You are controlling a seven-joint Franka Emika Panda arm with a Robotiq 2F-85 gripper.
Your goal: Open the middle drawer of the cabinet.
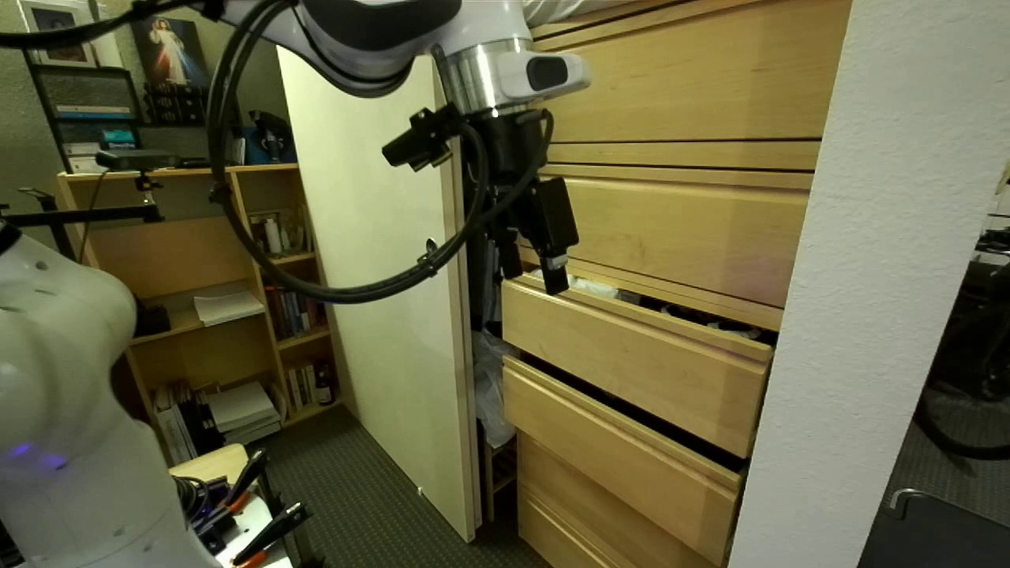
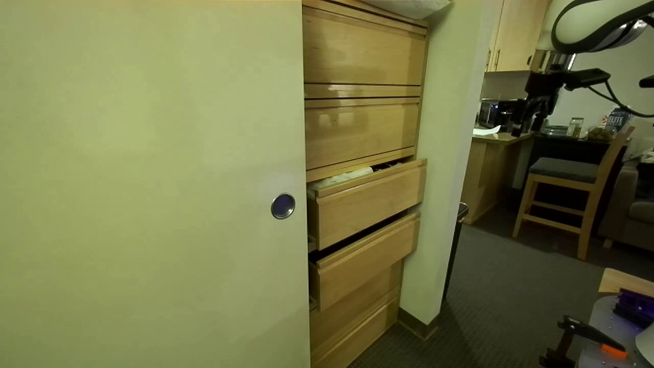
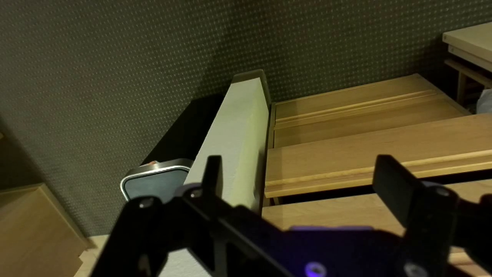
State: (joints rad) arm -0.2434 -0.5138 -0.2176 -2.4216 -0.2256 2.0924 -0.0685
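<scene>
The cabinet (image 1: 694,87) is tall light wood with stacked handleless drawers; it also shows in an exterior view (image 2: 365,46). I take the middle drawer (image 1: 631,355) as the third front from the top. It stands partly pulled out, with white items inside, in both exterior views (image 2: 373,204). Its front shows low in the wrist view (image 3: 326,211). The similar drawer below it (image 1: 615,450) is also partly out, with a dark gap above. My gripper (image 1: 533,272) points down, fingers spread and empty. An exterior view (image 2: 527,128) shows it well out from the cabinet.
A cream door panel (image 2: 153,204) stands at one side of the cabinet, a white wall end (image 1: 892,237) at the other. A bookshelf (image 1: 181,252) is behind the arm. A dark bin (image 3: 157,182) stands beyond the wall end. A small table (image 1: 237,521) with clamps is by the base.
</scene>
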